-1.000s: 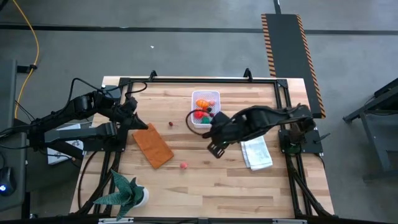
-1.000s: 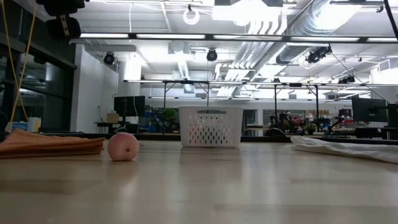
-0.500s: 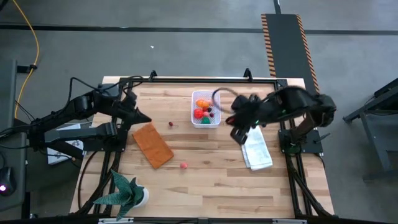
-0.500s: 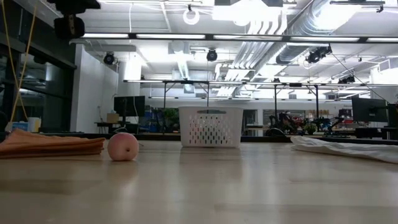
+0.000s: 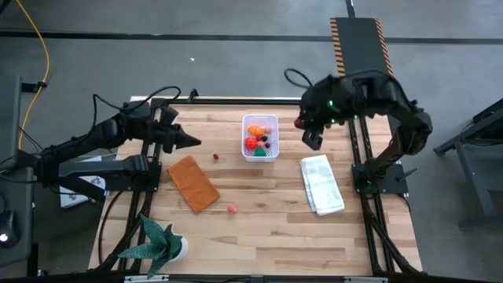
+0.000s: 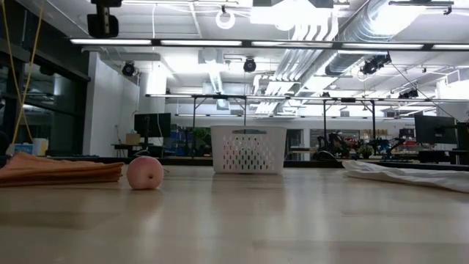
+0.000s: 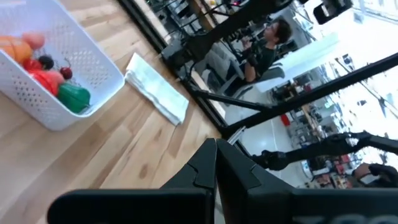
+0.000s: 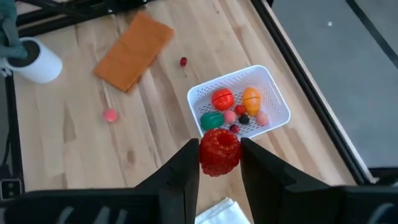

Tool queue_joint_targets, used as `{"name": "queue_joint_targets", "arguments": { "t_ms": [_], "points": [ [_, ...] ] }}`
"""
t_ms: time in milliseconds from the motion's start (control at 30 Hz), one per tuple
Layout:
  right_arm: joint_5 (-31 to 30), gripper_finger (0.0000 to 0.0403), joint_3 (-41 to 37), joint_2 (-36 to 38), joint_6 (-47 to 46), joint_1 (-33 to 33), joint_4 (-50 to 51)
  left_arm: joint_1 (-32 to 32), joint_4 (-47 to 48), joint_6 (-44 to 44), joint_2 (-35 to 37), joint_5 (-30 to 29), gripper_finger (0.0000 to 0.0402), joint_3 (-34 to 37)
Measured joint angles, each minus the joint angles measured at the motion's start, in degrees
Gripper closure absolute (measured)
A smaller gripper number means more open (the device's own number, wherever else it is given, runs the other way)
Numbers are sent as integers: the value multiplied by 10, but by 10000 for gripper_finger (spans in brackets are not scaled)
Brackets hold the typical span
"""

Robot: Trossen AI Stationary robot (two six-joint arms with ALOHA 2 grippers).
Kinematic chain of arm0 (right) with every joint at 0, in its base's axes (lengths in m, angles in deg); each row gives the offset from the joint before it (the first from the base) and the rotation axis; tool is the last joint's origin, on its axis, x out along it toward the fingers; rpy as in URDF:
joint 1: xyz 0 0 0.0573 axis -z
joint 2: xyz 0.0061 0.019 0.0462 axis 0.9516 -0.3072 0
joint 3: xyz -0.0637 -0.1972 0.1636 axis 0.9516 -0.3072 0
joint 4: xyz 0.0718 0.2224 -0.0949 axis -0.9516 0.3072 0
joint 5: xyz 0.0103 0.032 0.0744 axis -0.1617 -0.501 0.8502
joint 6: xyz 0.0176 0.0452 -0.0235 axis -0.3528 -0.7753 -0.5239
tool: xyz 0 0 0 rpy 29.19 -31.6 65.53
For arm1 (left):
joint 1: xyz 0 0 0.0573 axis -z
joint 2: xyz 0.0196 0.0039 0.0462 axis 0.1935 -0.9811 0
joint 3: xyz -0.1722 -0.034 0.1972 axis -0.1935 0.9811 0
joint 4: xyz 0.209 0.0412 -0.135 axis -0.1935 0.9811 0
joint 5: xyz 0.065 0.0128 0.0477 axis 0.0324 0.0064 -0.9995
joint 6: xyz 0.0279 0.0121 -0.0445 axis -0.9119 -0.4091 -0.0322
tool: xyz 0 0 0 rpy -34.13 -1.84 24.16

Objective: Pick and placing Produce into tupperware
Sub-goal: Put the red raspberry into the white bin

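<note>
High view, right hand: the right hand hangs raised beside the far right of the tupperware, a speck of red at its fingers; its arm folds back over the surface's far right corner
High view, left hand: the left hand points its tapered dark tip toward the tupperware from the left, above the wooden surface, touching nothing
High view, tupperware: white perforated tub at the far middle of the surface; inside lie an orange piece, a red ball, a green piece and dark berries
High view, loose produce: a small dark-red berry left of the tub; a pink ball nearer the front; a flat orange-brown rectangle between them and the left arm; a folded white cloth on the right; a green spiky plant in a white pot at the front left
Low view: the pink ball, smooth with a dimple, sits on pale wood beside the orange-brown sheet; the tub shows its hole-patterned wall behind
Left wrist view: the two dark fingers press together, clenched on nothing; beyond them the tub and the cloth
Right wrist view: the right hand clamps a bumpy red raspberry between its fingers, high above the tub
</note>
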Motion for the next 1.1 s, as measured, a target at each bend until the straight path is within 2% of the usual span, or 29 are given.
{"name": "queue_joint_targets", "arguments": {
  "t_ms": [200, 433, 633, 767, 933, 1100],
  "points": [
    [69, 313, 0, -1, 85, 70, -8, 57, -57, 31, -38, -24, 401, 0],
    [157, 313, 0, -6, 150, 136, -20, 160, -171, 58, -88, -100, 401, 0],
    [216, 313, 0, -39, 194, 173, -33, 233, -282, 59, -128, -168, 401, 0],
    [257, 313, -1, -78, 219, 191, -33, 271, -315, 46, -145, -206, 401, 0],
    [271, 313, -1, -129, 245, 205, -35, 315, -347, -5, -152, -253, 401, 0],
    [324, 313, -1, -176, 252, 223, -47, 350, -345, -121, -152, -304, 401, -21]
  ]
}}
